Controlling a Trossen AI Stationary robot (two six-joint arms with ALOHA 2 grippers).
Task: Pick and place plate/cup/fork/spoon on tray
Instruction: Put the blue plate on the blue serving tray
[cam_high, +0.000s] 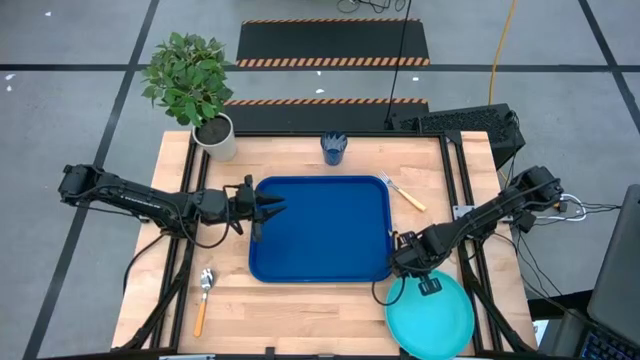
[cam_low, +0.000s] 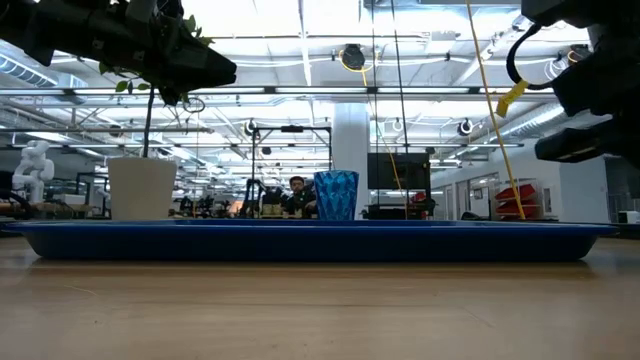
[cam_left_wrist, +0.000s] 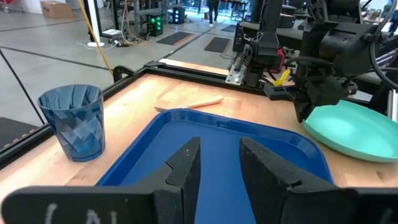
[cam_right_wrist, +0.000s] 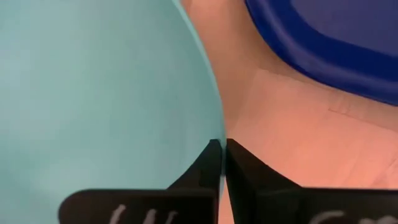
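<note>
The turquoise plate (cam_high: 432, 315) is at the table's near right corner, beside the dark blue tray (cam_high: 320, 230), which lies flat in the middle. My right gripper (cam_high: 408, 270) is shut on the plate's rim. My left gripper (cam_high: 272, 212) hovers open and empty over the tray's left part. The blue cup (cam_high: 333, 148) stands upright behind the tray. The fork (cam_high: 403, 191) lies flat off the tray's far right corner. The spoon (cam_high: 204, 297) lies flat at the near left. My right gripper pinches the plate's rim (cam_right_wrist: 210, 144) between its two fingers, on the side of the plate nearest the tray (cam_right_wrist: 336, 43). The fingers point nearly straight down and come in from the right side. In the left wrist view the plate (cam_left_wrist: 357, 130) is tilted, held side higher.
A white plant pot (cam_high: 216, 135) with a green plant stands at the table's far left corner. Bare wood shows along the near edge between the spoon and the plate. Black frame rails run along both sides of the table.
</note>
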